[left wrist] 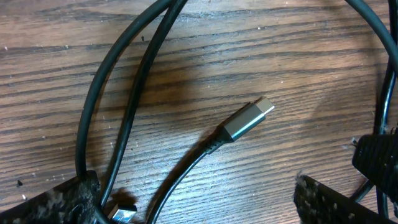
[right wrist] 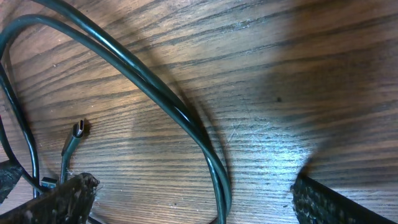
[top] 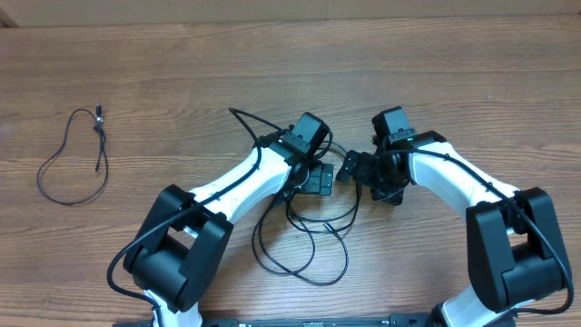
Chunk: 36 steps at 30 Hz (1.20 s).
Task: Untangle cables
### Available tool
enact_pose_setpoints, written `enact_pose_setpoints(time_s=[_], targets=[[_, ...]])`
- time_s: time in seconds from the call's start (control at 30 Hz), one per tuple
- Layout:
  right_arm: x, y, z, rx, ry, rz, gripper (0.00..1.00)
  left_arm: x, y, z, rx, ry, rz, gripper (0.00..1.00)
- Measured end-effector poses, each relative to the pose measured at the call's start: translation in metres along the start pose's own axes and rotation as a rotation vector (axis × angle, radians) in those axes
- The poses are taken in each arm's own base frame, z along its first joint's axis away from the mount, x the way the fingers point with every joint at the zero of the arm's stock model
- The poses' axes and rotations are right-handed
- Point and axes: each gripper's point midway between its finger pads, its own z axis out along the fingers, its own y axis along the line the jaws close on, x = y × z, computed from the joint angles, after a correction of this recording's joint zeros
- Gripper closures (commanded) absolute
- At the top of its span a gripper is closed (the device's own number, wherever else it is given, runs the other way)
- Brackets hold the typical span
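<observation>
Left and right jaws both gaping wide, holding nothing, hovering low over the tangled cables mid-counter, near side. Probably picking a strand to pull. One loose cable lies apart, far left.

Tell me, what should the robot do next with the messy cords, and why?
Probably lower the left end effector and close on the cord just behind the silver plug. Both it and the right end effector are open and empty, the plug lies free on the table ahead of the left one, and the cords loop over each other, so a loose end seems the easiest start.
</observation>
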Motion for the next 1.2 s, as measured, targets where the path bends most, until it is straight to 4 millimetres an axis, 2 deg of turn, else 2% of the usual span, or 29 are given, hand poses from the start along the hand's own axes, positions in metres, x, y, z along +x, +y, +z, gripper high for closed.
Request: enact_pose_setpoints(time_s=[0.13, 0.17, 0.23, 0.3, 0.37, 0.43, 0.47, 0.57, 0.63, 0.7, 0.8, 0.83, 0.87, 0.9, 0.93, 1.03, 1.13, 1.2], targets=[[0.000, 0.000, 0.000, 0.000, 0.001, 0.001, 0.00, 0.000, 0.000, 0.000, 0.000, 0.000, 0.000, 0.00], [0.000, 0.000, 0.000, 0.000, 0.000, 0.000, 0.05, 0.000, 0.000, 0.000, 0.000, 0.000, 0.000, 0.00], [0.000, 0.000, 0.000, -0.001, -0.002, 0.000, 0.19, 0.000, 0.000, 0.000, 0.000, 0.000, 0.000, 0.00], [0.001, -0.001, 0.001, 0.000, 0.000, -0.006, 0.45, 0.000, 0.000, 0.000, 0.000, 0.000, 0.000, 0.00], [0.003, -0.003, 0.003, 0.005, 0.007, 0.003, 0.66, 0.000, 0.000, 0.000, -0.001, 0.000, 0.000, 0.01], [0.005, -0.005, 0.004, 0.010, 0.014, 0.005, 0.83, 0.001, 0.000, 0.000, -0.001, 0.002, 0.003, 0.26], [0.005, -0.006, 0.005, 0.011, 0.014, 0.007, 0.87, 0.001, 0.001, 0.000, -0.004, 0.006, 0.016, 0.31], [0.005, -0.006, 0.005, 0.011, 0.013, 0.009, 0.91, 0.005, 0.005, 0.000, -0.014, 0.024, 0.066, 0.29], [0.005, -0.006, 0.005, 0.013, 0.012, 0.008, 0.89, 0.011, 0.014, -0.003, -0.040, 0.061, 0.078, 0.27], [0.005, -0.006, 0.005, 0.013, 0.012, 0.007, 0.80, 0.010, 0.022, -0.011, -0.059, 0.086, 0.067, 0.26], [0.005, -0.006, 0.005, 0.013, 0.011, 0.011, 0.67, -0.013, 0.030, -0.030, -0.059, 0.063, 0.034, 0.31], [0.005, -0.006, 0.005, 0.012, 0.011, 0.011, 0.61, -0.023, 0.031, -0.039, -0.053, 0.043, 0.025, 0.39], [0.005, -0.006, 0.005, 0.013, 0.011, 0.009, 0.57, -0.031, 0.031, -0.049, -0.046, 0.025, 0.020, 0.58], [0.005, -0.006, 0.005, 0.013, 0.011, 0.007, 0.51, -0.039, 0.032, -0.060, -0.036, 0.003, 0.008, 0.82], [0.005, -0.006, 0.005, 0.014, 0.011, 0.008, 0.46, -0.045, 0.031, -0.070, -0.022, -0.017, 0.005, 0.95], [0.005, -0.005, 0.005, 0.008, 0.011, 0.013, 0.13, -0.052, 0.025, -0.096, 0.018, -0.044, 0.005, 0.96], [0.004, 0.001, 0.002, -0.015, 0.011, 0.003, 0.00, -0.038, 0.024, -0.104, 0.027, 0.005, 0.004, 0.87], [0.004, 0.004, 0.001, -0.022, 0.010, -0.006, 0.00, -0.025, 0.026, -0.103, 0.018, 0.060, 0.006, 0.79]])
